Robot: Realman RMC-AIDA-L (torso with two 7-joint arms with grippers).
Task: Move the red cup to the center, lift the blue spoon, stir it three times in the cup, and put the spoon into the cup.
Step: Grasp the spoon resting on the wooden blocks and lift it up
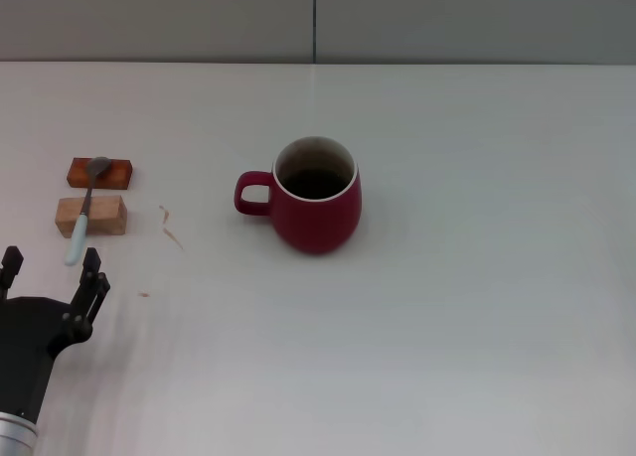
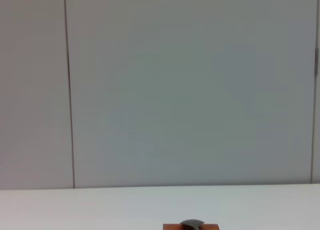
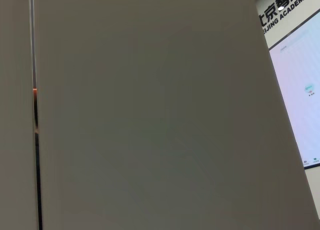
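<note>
Black and open-fingered, your left gripper (image 1: 52, 267) hovers low over the table's (image 1: 477, 307) near left corner with nothing between its spread fingers (image 1: 95, 270). Just beyond its tips lies the blue spoon (image 1: 84, 212), laid across two small wooden blocks: the light blue handle rests on the nearer pale wooden block (image 1: 91, 216) and overhangs it toward the gripper, while the grey bowl sits on the farther reddish-brown block (image 1: 100, 172). From the left wrist view you see only that reddish block (image 2: 191, 227) with the spoon's bowl (image 2: 192, 223) on top, and the grey wall panels behind the table's far edge.

Farther out, the red cup (image 1: 314, 195) stands upright near the middle of the table, well apart from the spoon, with its loop handle pointing toward the left edge. Its inside is whitish near the rim and dark at the bottom; you cannot tell whether that is liquid.

Your right gripper is out of sight; its wrist camera faces a grey panel, with part of a wall sign (image 3: 289, 12) at one side reading "EIJING ACADEMY" under Chinese characters.

A few small brownish marks (image 1: 170, 226) lie on the white surface between the blocks and the cup. The right half and near edge of the table offer open room.
</note>
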